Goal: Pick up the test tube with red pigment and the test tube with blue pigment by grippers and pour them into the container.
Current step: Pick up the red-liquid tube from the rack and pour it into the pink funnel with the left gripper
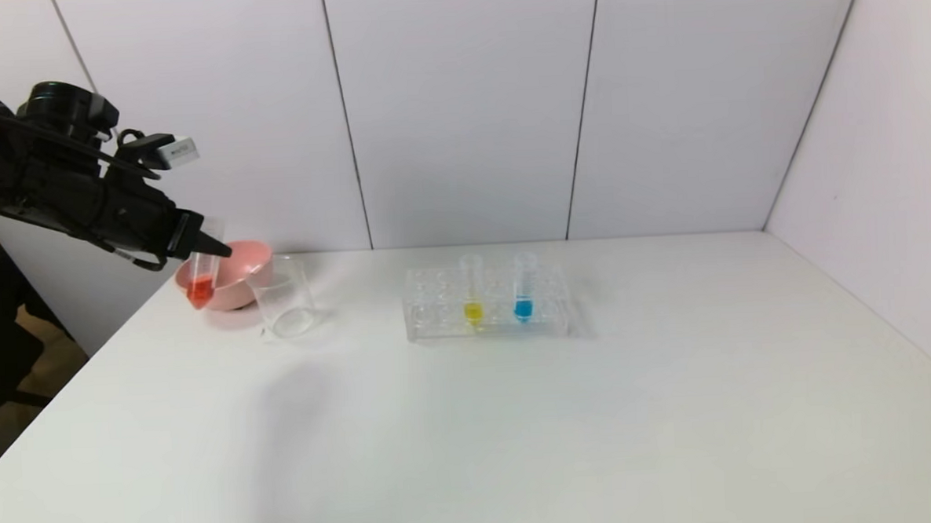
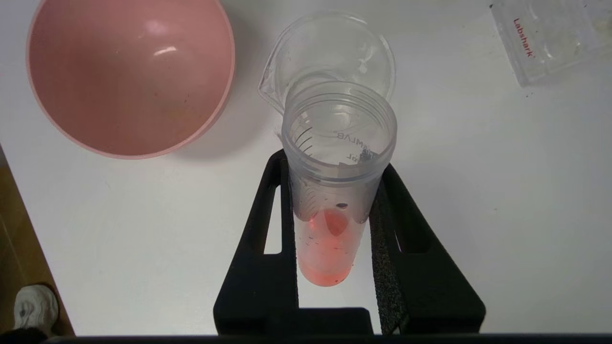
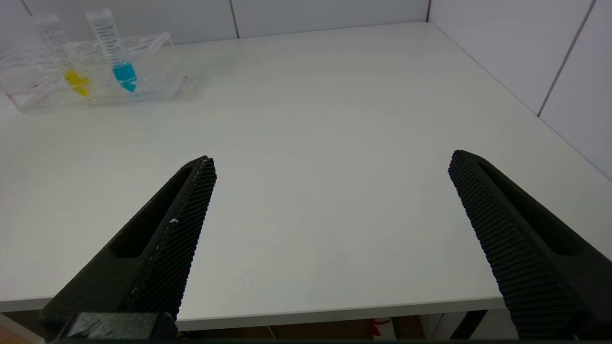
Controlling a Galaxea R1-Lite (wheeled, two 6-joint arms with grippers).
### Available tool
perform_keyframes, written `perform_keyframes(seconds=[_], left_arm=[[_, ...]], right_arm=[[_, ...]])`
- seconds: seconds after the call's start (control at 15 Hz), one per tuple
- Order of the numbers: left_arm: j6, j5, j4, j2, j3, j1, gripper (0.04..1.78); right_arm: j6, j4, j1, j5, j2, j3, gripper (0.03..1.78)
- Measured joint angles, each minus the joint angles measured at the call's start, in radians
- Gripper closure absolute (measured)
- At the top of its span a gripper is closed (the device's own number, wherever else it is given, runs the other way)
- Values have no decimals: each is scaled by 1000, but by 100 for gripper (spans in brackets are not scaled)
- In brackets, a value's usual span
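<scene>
My left gripper is shut on the test tube with red pigment, holding it nearly upright in the air at the far left, in front of the pink bowl and left of the clear glass container. In the left wrist view the tube sits between both black fingers, with the container just beyond its mouth. The test tube with blue pigment stands in the clear rack, also seen in the right wrist view. My right gripper is open and empty near the table's front edge.
A pink bowl stands at the far left behind the container, also in the left wrist view. A tube with yellow liquid stands in the rack left of the blue one. White walls close the back and right.
</scene>
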Motion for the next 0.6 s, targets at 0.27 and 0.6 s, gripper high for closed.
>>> perform_keyframes(seconds=[0.27, 0.6], left_arm=[[94, 150, 94, 92, -107, -11, 137], [196, 263, 6, 129, -120, -35, 137]], right_arm=[[0, 0, 0, 0, 0, 0, 4], [0, 0, 0, 0, 0, 0, 4]])
